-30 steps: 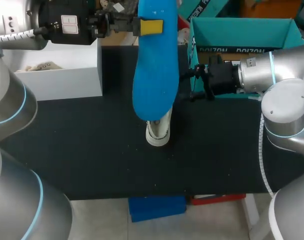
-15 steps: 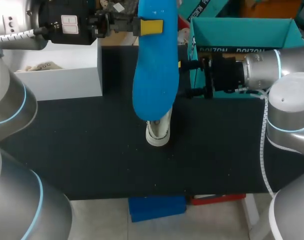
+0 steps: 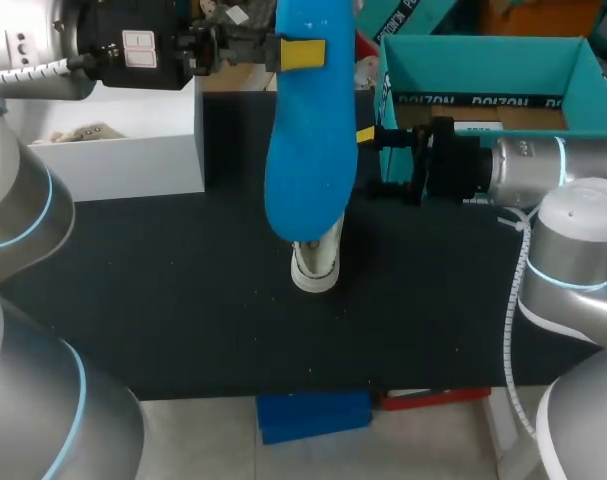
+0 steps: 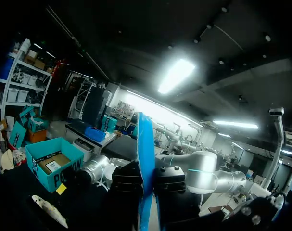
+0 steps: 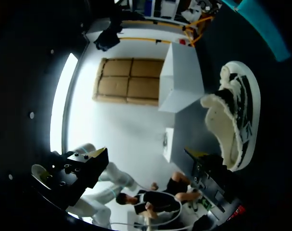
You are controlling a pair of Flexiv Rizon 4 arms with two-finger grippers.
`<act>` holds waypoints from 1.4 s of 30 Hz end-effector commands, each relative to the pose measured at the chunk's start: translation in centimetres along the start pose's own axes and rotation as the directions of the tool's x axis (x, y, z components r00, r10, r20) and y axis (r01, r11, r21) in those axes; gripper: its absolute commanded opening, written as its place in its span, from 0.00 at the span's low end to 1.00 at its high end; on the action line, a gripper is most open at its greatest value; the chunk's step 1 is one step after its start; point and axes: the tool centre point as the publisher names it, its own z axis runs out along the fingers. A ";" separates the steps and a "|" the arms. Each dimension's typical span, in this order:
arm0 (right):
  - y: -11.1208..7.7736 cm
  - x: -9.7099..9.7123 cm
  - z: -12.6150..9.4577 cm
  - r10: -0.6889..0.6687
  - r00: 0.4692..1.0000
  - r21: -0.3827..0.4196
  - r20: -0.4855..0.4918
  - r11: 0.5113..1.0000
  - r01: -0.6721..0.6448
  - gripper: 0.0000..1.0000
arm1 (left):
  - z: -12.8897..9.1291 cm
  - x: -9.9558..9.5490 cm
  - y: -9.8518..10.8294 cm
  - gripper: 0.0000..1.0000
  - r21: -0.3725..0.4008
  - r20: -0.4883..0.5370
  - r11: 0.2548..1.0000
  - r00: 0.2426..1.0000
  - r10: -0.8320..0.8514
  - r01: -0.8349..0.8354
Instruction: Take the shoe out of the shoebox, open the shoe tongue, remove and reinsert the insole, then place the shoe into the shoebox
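The insole [image 3: 308, 150] was a long, bright-blue sheet with rounded ends, hanging upright over the black desk [image 3: 163, 300]. Its lower end overlapped the shoe [image 3: 316, 265] in the head view; whether the two touched could not be told. The shoe was white with black markings and rested on the desk. The right wrist view showed its thick pale sole and fuzzy white lining. To the right stood the teal shoebox [image 3: 483, 60], open at the top and brown inside.

Against a second earlier, the insole, the shoe and the left hand [image 4: 146, 182] were unchanged. The right arm had swung so that its forearm lay lower and more level, uncovering more of the shoebox's inside. Its wrist had turned so that a yellow fingertip showed.

The left hand was clamped on the insole near its upper end, one black finger on either face, with the sheet edge-on between them. The shoe lay well below that hand. The right hand [image 3: 375, 160] was spread wide and held nothing, just right of the insole and before the shoebox's near left corner. The shoe lay ahead of it, beside one finger rather than between the two.
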 end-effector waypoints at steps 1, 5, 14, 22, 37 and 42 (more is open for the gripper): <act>-0.2 0.0 0.0 0.000 1.000 -0.009 0.001 1.000 0.000 1.00 | 0.3 -0.2 0.1 0.00 -0.003 0.003 1.000 1.000 0.028 -0.028; -0.2 0.0 0.0 0.000 1.000 -0.009 0.001 1.000 0.000 1.00 | 1.0 -1.4 0.9 0.00 0.021 -0.042 0.992 0.992 0.121 -0.121; -0.2 0.0 0.0 0.000 1.000 -0.009 0.001 1.000 0.000 1.00 | 3.0 -5.1 5.6 0.00 -0.043 -0.077 0.945 0.944 0.319 -0.323; -0.2 0.0 0.0 0.000 1.000 -0.009 0.001 1.000 0.000 1.00 | 3.9 -9.2 9.4 0.00 -0.114 -0.033 0.911 0.918 0.395 -0.396; -0.2 0.0 0.0 0.000 1.000 -0.009 0.001 1.000 0.000 1.00 | 3.9 -9.2 9.4 0.00 -0.114 -0.033 0.911 0.918 0.395 -0.396; -0.2 0.0 0.0 0.000 1.000 -0.009 0.001 1.000 0.000 1.00 | 3.8 -8.2 10.1 0.00 -0.082 -0.036 0.886 0.890 0.455 -0.457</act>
